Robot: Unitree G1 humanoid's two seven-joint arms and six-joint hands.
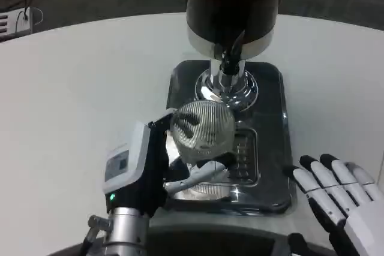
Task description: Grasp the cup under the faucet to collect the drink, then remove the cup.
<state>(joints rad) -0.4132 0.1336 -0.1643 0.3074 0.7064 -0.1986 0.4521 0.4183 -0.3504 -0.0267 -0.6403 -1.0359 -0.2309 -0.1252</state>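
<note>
Now the left hand (pixel 157 166) grips the ribbed cup (pixel 203 127) below the faucet (pixel 230 58); the right hand (pixel 342 199) hovers beside the tray (pixel 277 94), fingers spread, holding nothing.

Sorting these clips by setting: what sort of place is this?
Probably a lab or office drinks station: a dispenser on a drip tray on a round white table, grey carpet behind.

No text, brand, number or sign can be read anywhere. The white back of the left hand (pixel 135 169) carries a small dark rectangular panel or label, too blurred to make out any characters, and a small green light glows below it. The drink dispenser (pixel 233 10) and its dark tray (pixel 282 142) show no legible markings.
</note>
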